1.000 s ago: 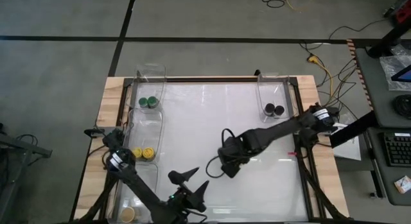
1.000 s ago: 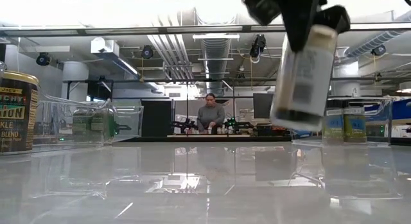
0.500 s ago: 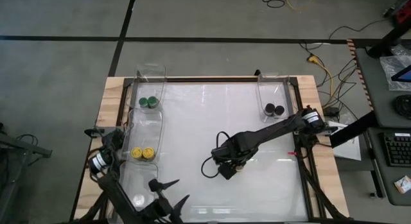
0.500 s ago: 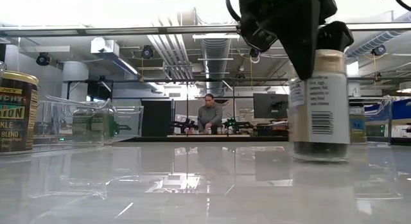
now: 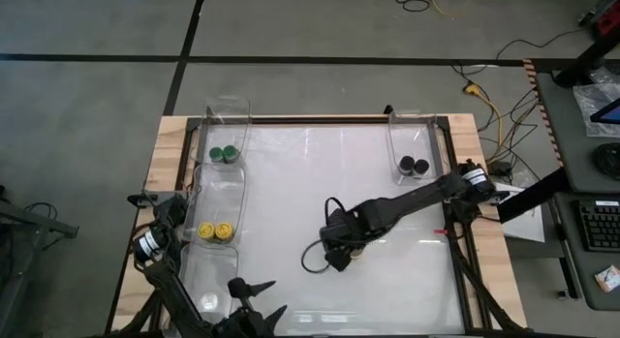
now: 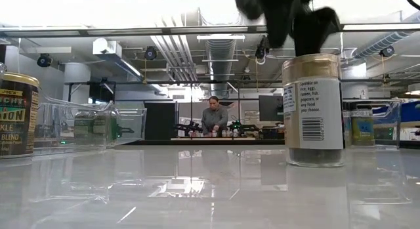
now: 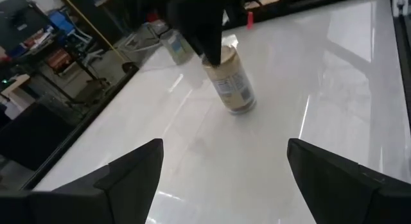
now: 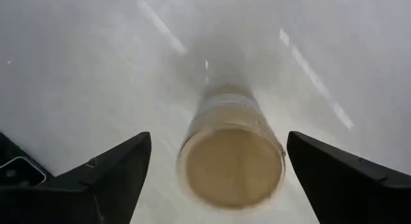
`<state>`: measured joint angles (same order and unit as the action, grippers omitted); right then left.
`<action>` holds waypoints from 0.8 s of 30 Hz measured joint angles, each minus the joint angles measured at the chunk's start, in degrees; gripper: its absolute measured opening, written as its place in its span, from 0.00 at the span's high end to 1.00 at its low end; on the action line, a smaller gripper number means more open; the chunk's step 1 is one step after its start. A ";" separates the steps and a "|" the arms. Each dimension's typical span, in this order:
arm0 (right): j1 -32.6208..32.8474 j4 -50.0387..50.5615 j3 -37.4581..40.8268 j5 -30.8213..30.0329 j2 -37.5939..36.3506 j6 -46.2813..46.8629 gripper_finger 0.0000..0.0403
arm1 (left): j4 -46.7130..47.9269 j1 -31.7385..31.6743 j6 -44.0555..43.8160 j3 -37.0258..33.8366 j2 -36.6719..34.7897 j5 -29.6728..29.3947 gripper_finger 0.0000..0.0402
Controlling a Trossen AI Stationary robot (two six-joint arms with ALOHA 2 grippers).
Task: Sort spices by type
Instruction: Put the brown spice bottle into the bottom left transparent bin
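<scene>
the tan-lidded spice jar (image 6: 314, 109) stands upright on the white tabletop (image 5: 387, 193), near its middle. right above it hangs the right tool (image 8: 215, 161), fingers spread wide on either side of the lid, touching nothing. the left tool (image 7: 221, 163) sits open too, down at the front edge, looking across at the jar.

Bright overhead glare; blurred wrist views

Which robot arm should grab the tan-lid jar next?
Probably the left. The right gripper has just set down and let go of the tan-lid jar, which stands upright on the table. The left gripper waits open at the table's near edge.
</scene>
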<state>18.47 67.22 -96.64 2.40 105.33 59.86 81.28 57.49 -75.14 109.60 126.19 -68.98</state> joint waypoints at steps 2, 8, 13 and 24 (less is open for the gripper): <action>2.13 0.18 -0.61 -3.79 -1.97 -2.35 0.11 | -0.14 0.00 1.19 0.26 0.01 0.76 0.21; 12.26 7.36 0.75 -18.66 -8.18 -6.54 0.10 | 0.42 -0.45 1.15 0.20 0.00 0.79 0.21; 21.86 11.24 5.28 -30.84 -10.06 -2.45 0.10 | 1.09 -2.33 0.58 -0.14 -0.79 0.51 0.21; 29.16 8.11 27.49 -50.02 -9.22 20.69 0.10 | 1.89 -8.09 -6.10 -0.57 -1.70 -6.79 0.21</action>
<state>47.63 75.34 -69.15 -47.62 96.12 80.55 83.18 49.41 -81.24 109.03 124.49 -75.77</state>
